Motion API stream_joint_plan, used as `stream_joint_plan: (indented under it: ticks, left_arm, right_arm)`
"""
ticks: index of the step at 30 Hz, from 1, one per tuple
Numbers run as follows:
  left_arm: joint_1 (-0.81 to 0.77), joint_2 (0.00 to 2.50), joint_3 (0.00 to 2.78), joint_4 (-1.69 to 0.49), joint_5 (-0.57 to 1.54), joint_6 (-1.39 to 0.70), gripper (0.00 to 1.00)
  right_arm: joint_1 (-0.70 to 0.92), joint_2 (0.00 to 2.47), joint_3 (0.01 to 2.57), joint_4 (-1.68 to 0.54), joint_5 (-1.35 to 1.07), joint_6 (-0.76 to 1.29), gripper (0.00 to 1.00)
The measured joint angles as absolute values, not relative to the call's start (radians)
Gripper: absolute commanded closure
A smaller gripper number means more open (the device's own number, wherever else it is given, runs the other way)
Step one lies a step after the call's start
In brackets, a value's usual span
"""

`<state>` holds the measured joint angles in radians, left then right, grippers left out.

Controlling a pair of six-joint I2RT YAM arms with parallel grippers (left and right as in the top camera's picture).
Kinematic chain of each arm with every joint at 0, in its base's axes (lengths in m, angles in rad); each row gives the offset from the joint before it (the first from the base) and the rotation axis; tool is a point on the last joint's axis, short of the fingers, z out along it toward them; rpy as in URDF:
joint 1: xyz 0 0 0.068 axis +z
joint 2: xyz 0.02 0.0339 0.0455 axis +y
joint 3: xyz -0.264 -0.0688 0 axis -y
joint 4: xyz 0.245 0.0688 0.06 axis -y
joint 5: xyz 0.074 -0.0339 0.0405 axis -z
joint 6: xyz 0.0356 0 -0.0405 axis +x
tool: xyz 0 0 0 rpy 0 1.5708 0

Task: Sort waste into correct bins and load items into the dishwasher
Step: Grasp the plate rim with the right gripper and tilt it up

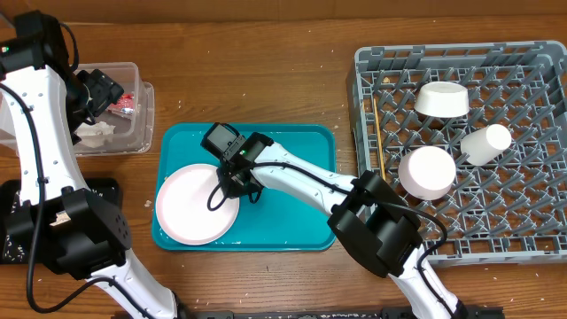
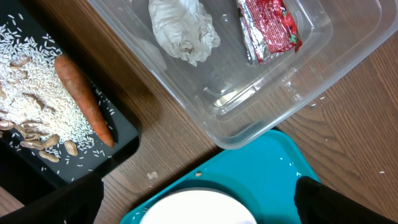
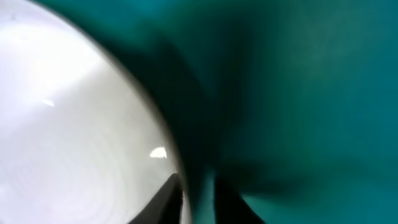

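Observation:
The large pale plate [image 1: 190, 206] lies on the teal tray [image 1: 292, 146]. My right gripper [image 1: 237, 186] is at its right rim; in the right wrist view one finger [image 3: 163, 200] lies on the plate [image 3: 74, 124] and the other outside the rim, closing on it [image 3: 193, 194]. My left gripper [image 1: 93, 89] hangs open above the clear tub [image 1: 133, 133], its fingers wide [image 2: 199, 200]. In the tub [image 2: 249, 118] lie the tissue [image 2: 183, 31] and red wrapper [image 2: 267, 28]. The black tray [image 2: 118, 134] holds the carrot [image 2: 84, 99] and rice scraps [image 2: 31, 99].
The grey dish rack [image 1: 372, 62] stands at the right with two white bowls [image 1: 441, 99] [image 1: 426, 171], a white cup [image 1: 485, 143] and chopsticks [image 1: 376, 133] along its left side. In the overhead view the left arm covers most of the black tray [image 1: 11, 232].

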<state>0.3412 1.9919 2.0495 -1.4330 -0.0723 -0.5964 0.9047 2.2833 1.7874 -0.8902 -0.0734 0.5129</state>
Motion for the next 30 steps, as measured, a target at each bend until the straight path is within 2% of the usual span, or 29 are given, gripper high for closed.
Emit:
stream_joint_plan:
  ticks: [2,11,19,22,23,25,30]
  left_arm:
    - [0.341,1.992,2.049,-1.433,-0.072,-0.596,0.00]
    - [0.341,1.992,2.049,-1.433,-0.072,-0.597,0.00]
    - [0.341,1.992,2.049,-1.433,-0.072,-0.597,0.00]
    - [0.341,1.992,2.049,-1.433,-0.072,-0.597,0.00]
    - [0.341,1.992,2.049,-1.433,-0.072,-0.597,0.00]
    - [0.341,1.992,2.049,-1.433,-0.072,-0.596,0.00]
    - [0.341,1.992,2.049,-1.433,-0.072,-0.597,0.00]
  right_arm:
    - [0.905,2.283,1.787,-0.910,-0.067,0.523,0.96]
    - [0.884,2.283,1.884,-1.162,0.089,0.598,0.96]
    - [0.764,2.283,1.918,-1.320,0.210,0.654,0.96]
    - [0.716,2.283,1.919,-1.361,0.228,0.664,0.84]
    - [0.704,2.283,1.919,-1.375,0.236,0.669,0.74]
    - [0.686,2.283,1.919,-1.402,0.245,0.670,0.64]
    - [0.683,2.283,1.919,-1.449,0.242,0.669,0.59]
